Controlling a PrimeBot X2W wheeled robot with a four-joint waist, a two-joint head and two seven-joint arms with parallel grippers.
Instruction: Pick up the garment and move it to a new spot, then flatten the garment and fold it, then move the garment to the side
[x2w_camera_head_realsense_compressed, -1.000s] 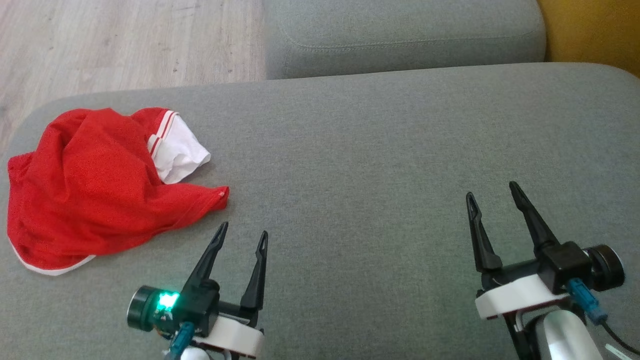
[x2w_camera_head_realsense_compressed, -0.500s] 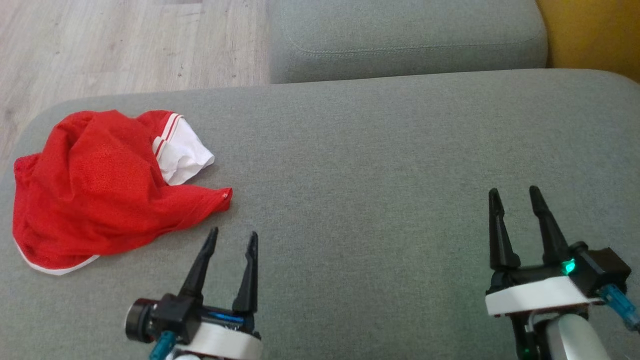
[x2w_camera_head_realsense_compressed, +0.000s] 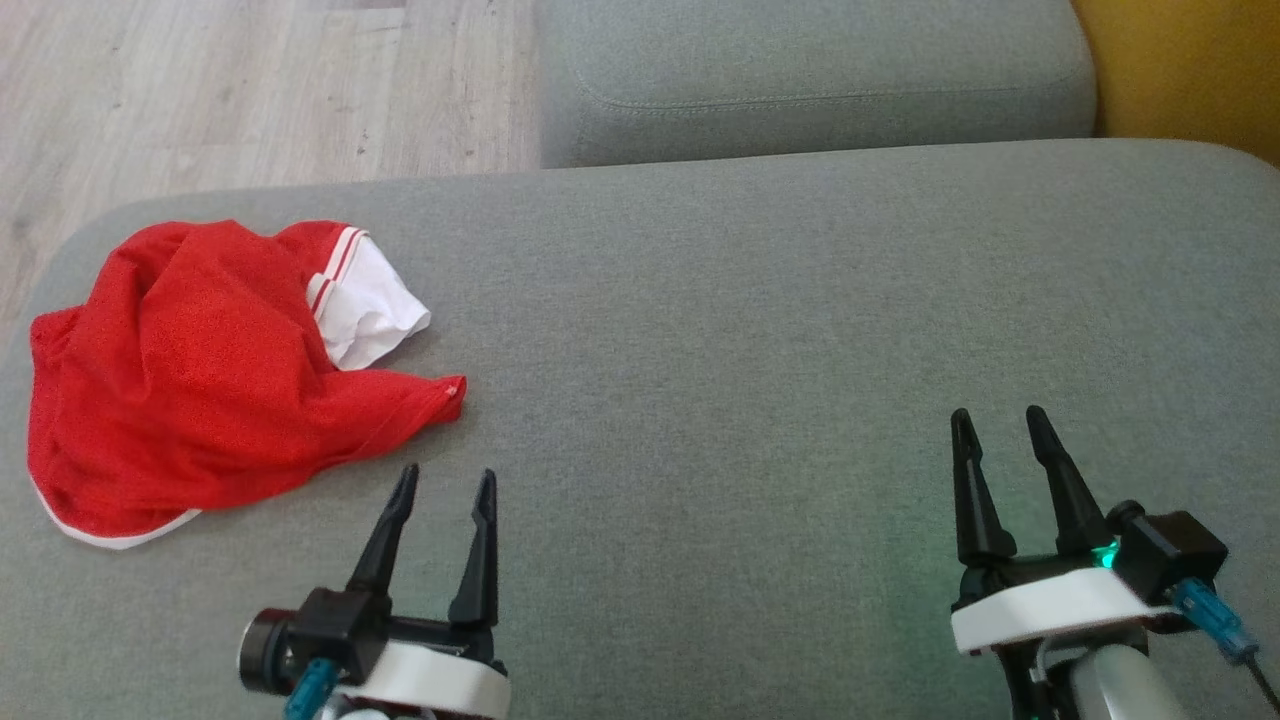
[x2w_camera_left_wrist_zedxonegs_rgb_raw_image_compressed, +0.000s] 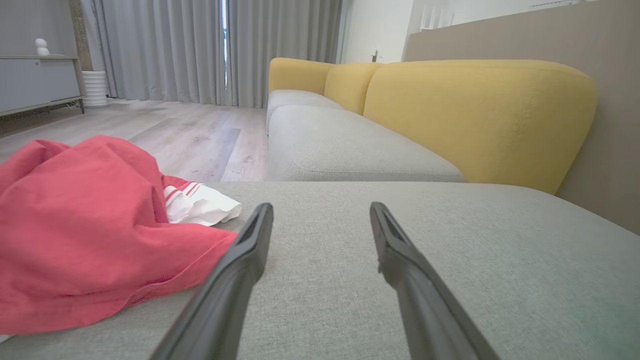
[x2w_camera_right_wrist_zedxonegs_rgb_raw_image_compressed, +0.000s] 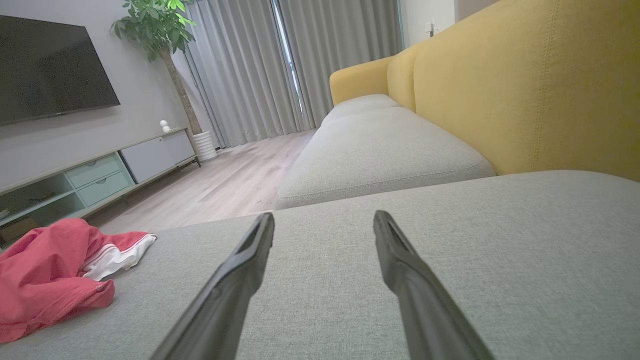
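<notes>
Pincers apart, garment waiting

Both my left pincer (x2w_camera_head_realsense_compressed: 447, 478) and right pincer (x2w_camera_head_realsense_compressed: 998, 418) hover with fingers apart, holding nothing. Just beyond the left one, the crumpled red garment (x2w_camera_head_realsense_compressed: 200, 380) lies on the grey sofa seat (x2w_camera_head_realsense_compressed: 750, 330). I'd reach left and pinch the near hem deep, so the thin cloth doesn't slip.

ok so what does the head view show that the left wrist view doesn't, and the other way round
Head view: the right end effector, open. Left wrist view: grey curtains, a low cabinet, a white ribbed pot. Both: the crumpled red and white garment on the grey sofa seat, the open left end effector near it, the wood floor.
</notes>
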